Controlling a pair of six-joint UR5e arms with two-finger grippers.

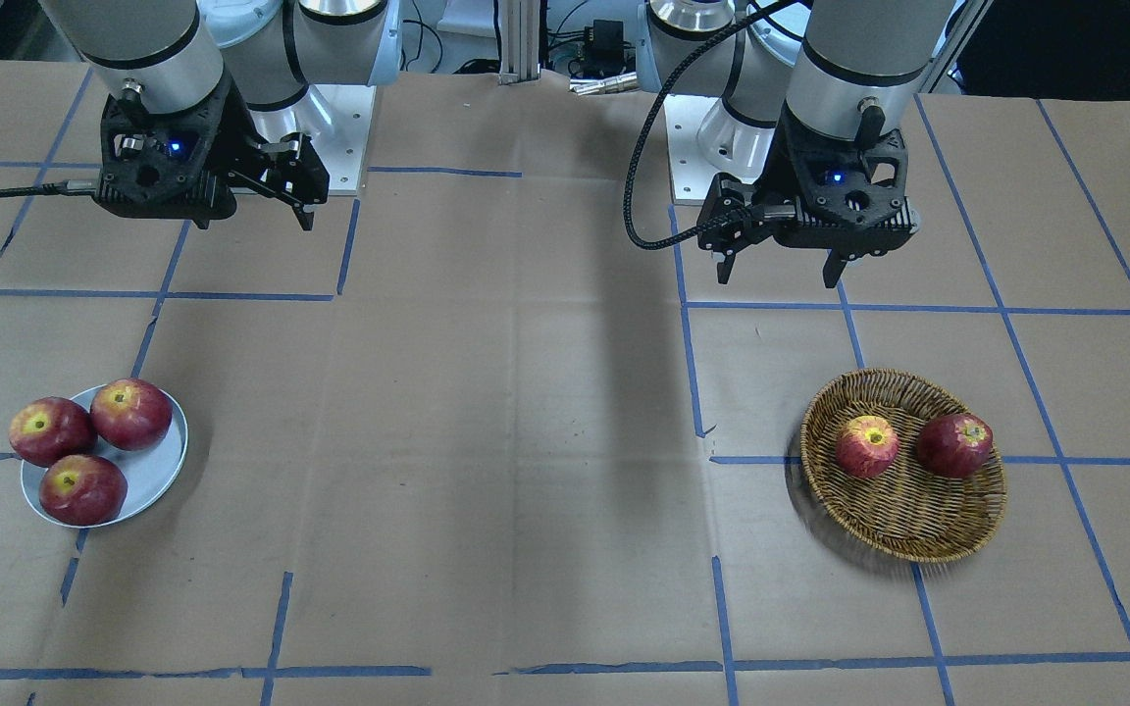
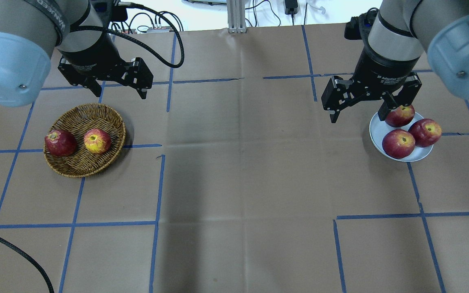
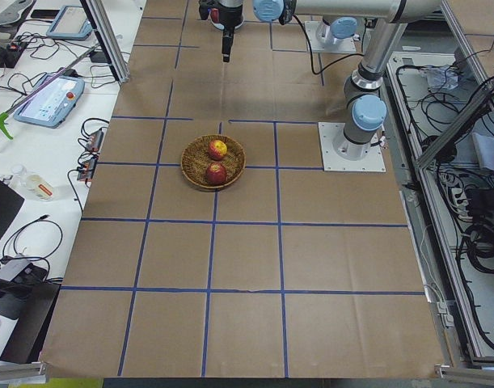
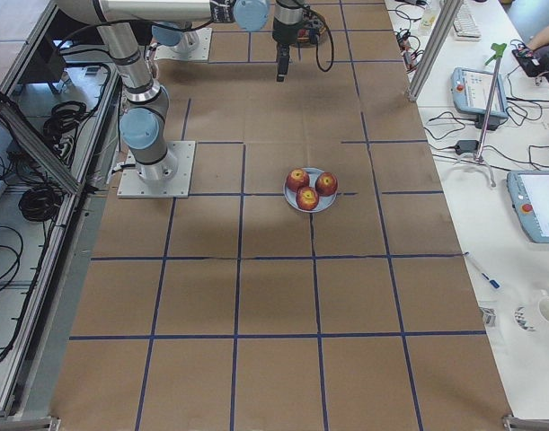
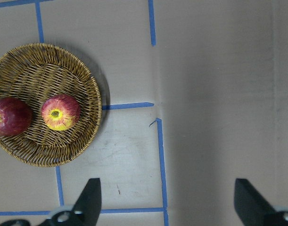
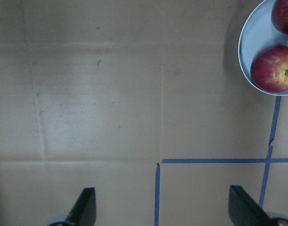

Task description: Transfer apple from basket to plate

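Observation:
The apple (image 1: pixel 867 446), light red with yellow streaks, lies in the wicker basket (image 1: pixel 903 534) beside a darker red apple (image 1: pixel 954 444). It also shows in the overhead view (image 2: pixel 97 141) and the left wrist view (image 5: pixel 61 112). My left gripper (image 1: pixel 779 279) is open and empty, held high over the table and not over the basket. The pale grey-blue plate (image 1: pixel 148 480) is at the table's other side. My right gripper (image 2: pixel 356 118) is open and empty, raised beside the plate (image 2: pixel 377 130).
Three dark red apples (image 1: pixel 82 488) fill most of the plate. Brown paper with blue tape lines (image 1: pixel 688 373) covers the table. Both arm bases (image 1: pixel 330 108) stand at the robot's edge.

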